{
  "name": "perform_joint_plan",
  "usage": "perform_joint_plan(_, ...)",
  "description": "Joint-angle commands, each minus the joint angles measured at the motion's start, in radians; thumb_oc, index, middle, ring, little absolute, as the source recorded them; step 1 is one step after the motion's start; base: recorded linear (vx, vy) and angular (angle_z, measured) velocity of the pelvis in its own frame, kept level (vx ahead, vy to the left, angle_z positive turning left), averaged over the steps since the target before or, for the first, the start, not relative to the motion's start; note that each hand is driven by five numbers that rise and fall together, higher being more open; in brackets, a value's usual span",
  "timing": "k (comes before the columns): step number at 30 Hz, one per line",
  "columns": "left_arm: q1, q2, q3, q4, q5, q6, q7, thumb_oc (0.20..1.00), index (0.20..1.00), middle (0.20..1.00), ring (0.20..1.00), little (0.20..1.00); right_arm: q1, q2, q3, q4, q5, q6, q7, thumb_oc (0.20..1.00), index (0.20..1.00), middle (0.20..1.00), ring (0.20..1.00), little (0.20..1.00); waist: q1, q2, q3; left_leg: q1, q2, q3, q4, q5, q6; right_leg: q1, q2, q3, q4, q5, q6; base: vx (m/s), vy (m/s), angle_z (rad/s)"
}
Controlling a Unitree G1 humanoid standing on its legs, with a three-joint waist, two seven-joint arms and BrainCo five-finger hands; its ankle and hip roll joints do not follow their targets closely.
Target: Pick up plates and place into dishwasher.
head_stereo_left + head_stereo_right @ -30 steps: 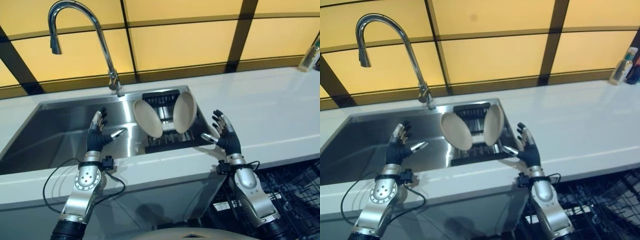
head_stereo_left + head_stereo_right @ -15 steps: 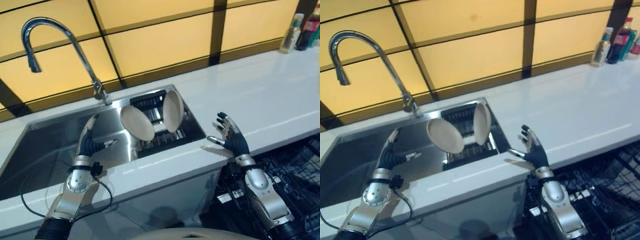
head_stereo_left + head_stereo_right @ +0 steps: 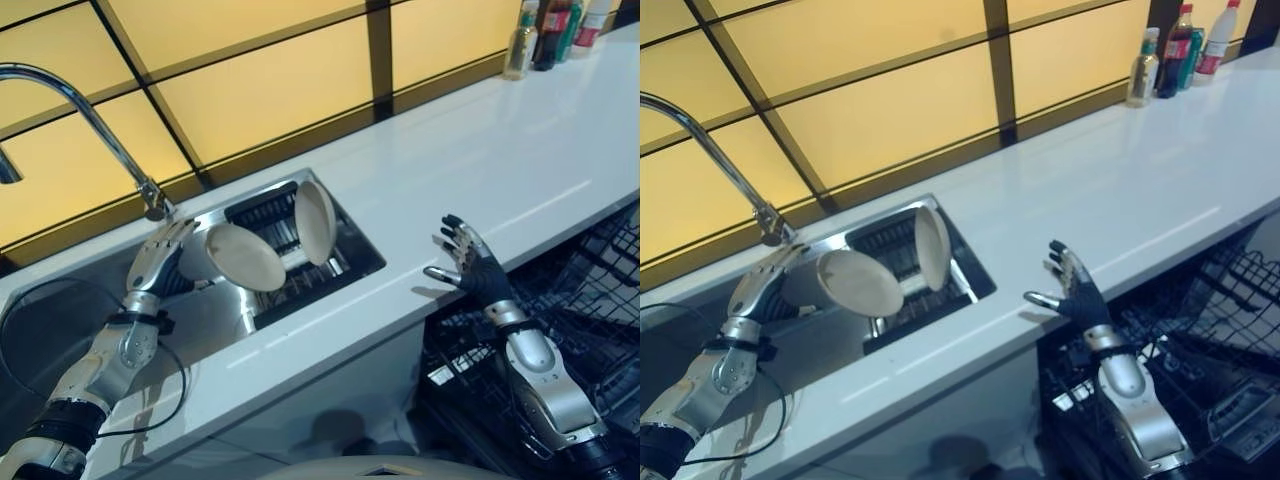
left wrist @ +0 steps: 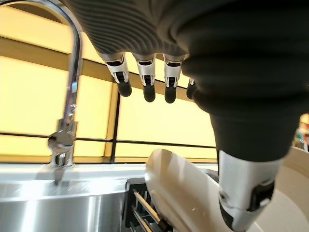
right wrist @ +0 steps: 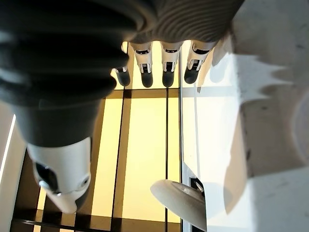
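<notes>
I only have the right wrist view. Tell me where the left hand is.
Observer: The left hand is over the sink, just left of the nearer plate, with its fingers straight and not curled round the plate.
Operator: Report the other plate.
Observer: The second plate stands on edge in the dark rack, to the right of the nearer plate.
Operator: Locate the dishwasher for me.
Observer: Its wire basket is pulled out below the counter edge. The right hand is open above the counter's front edge.
</notes>
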Motion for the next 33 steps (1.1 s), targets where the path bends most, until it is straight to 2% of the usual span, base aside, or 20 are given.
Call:
perform_joint_plan(1,-0.112,0.15,0.001,0.031,0.098,0.017,0.05,1.0,1.0,1.0,1.0,1.0,-0.036,-0.017,-0.02,-0.031,0.041,-0.022,0.008,1.0,1.0,1.0,1.0,1.0,-0.019,-0.038,0.011,-0.056,-0.117,0.034,0.095,-0.123,0.112,-0.041,0.054,-0.024,0.122,-0.141,-0.041,0.05,0.045,-0.03)
perform_joint_plan(7,-0.153,0.216,-0.087,0.042,0.245,0.067,0.023,1.0,1.0,1.0,1.0,1.0,-0.047,-0.055,-0.02,-0.012,0.058,-0.033,0.004,1.0,1.0,1.0,1.0,1.0,-0.033,-0.027,0.032,-0.072,-0.13,0.049,0.105,-0.13,0.125,-0.065,0.046,-0.007,0.116,-0.123,-0.029,0.02,0.078,-0.14)
perform_joint_plan(13,-0.147,0.228,-0.118,0.05,0.323,0.113,-0.011,1.0,1.0,1.0,1.0,1.0,-0.038,-0.085,-0.03,-0.016,0.065,-0.031,0.01,1.0,1.0,1.0,1.0,1.0,-0.043,-0.015,0.048,-0.081,-0.14,0.06,0.109,-0.131,0.132,-0.076,0.039,0.002,0.113,-0.117,-0.023,0.02,0.084,-0.1)
perform_joint_plan(17,-0.152,0.206,-0.151,0.069,0.375,0.124,-0.03,1.0,1.0,1.0,1.0,1.0,-0.052,-0.107,-0.029,-0.011,0.072,-0.026,0.006,1.0,1.0,1.0,1.0,1.0,-0.046,-0.01,0.06,-0.091,-0.145,0.064,0.115,-0.13,0.133,-0.087,0.032,0.006,0.117,-0.114,-0.02,0.01,0.083,-0.02)
perform_joint_plan(23,-0.14,0.162,-0.172,0.089,0.416,0.162,0.001,1.0,1.0,1.0,1.0,1.0,-0.052,-0.126,-0.036,-0.011,0.072,-0.005,0.002,1.0,1.0,1.0,1.0,1.0,-0.051,0.003,0.076,-0.101,-0.153,0.065,0.122,-0.126,0.135,-0.098,0.022,0.014,0.127,-0.115,-0.017,0.04,0.08,-0.01)
perform_joint_plan(29,-0.146,0.104,-0.175,0.132,0.448,0.228,0.026,1.0,1.0,1.0,1.0,1.0,-0.05,-0.14,-0.052,-0.003,0.064,0.0,0.014,1.0,1.0,1.0,1.0,1.0,-0.058,0.008,0.099,-0.118,-0.158,0.067,0.136,-0.119,0.135,-0.118,0.015,0.022,0.138,-0.11,-0.014,0.04,0.068,0.0)
perform_joint_plan(33,-0.153,0.038,-0.199,0.18,0.459,0.297,0.047,1.0,1.0,1.0,1.0,1.0,-0.059,-0.159,-0.062,-0.002,0.062,0.013,0.017,1.0,1.0,1.0,1.0,1.0,-0.067,0.012,0.123,-0.141,-0.159,0.071,0.155,-0.113,0.131,-0.14,0.01,0.034,0.15,-0.107,-0.015,0.03,0.071,-0.01)
